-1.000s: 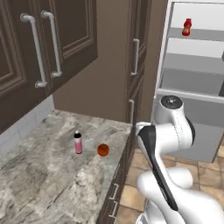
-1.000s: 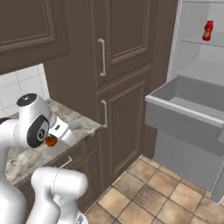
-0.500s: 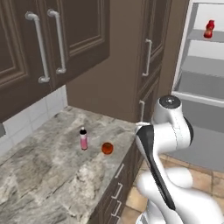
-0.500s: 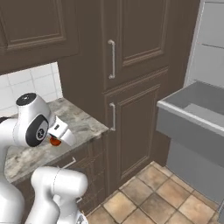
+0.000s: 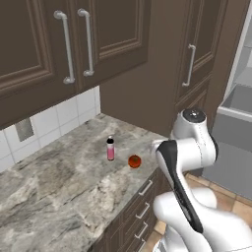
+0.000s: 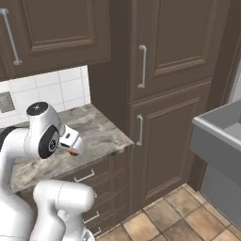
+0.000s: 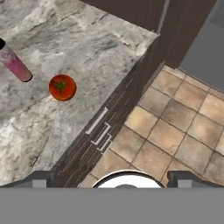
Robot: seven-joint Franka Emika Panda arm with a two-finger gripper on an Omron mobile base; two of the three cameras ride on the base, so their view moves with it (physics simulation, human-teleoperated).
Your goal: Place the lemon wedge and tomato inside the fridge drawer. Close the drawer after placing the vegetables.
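Hand view looks down on the marble desk [image 7: 87, 39], where the tomato [image 7: 62, 87] sits near the front edge, and a slim pink bottle [image 7: 14, 63] stands just beside it, apart from it. At the bottom of this view the 2 dark fingertips [image 7: 38, 178] of the gripper [image 7: 114, 179] stand far apart, so the gripper is wide open and it holds nothing. Under the desk edge the dark drawers with thin metal handles [image 7: 97, 121] are seen, and next to them the tiled floor [image 7: 175, 127]. Left base view shows the same tomato [image 5: 134, 161] on the desk [image 5: 59, 192], with the pink bottle [image 5: 110, 148] upright close to its left, and the white arm [image 5: 189, 147] rises on the right side, between the desk and the fridge. The fridge drawer [image 5: 236, 115] is at the right edge of this view and it is pulled out, pale grey, with its inside open to above. In the right base view the fridge drawer [image 6: 219, 146] also stands out at the right, well apart from the desk [image 6: 89, 134]. A small red-orange spot shows behind the wrist of the arm [image 6: 49, 136] there, I cannot tell for sure what it is. Dark brown cabinets [image 6: 160, 56] with bar handles fill the wall above and beside the desk.
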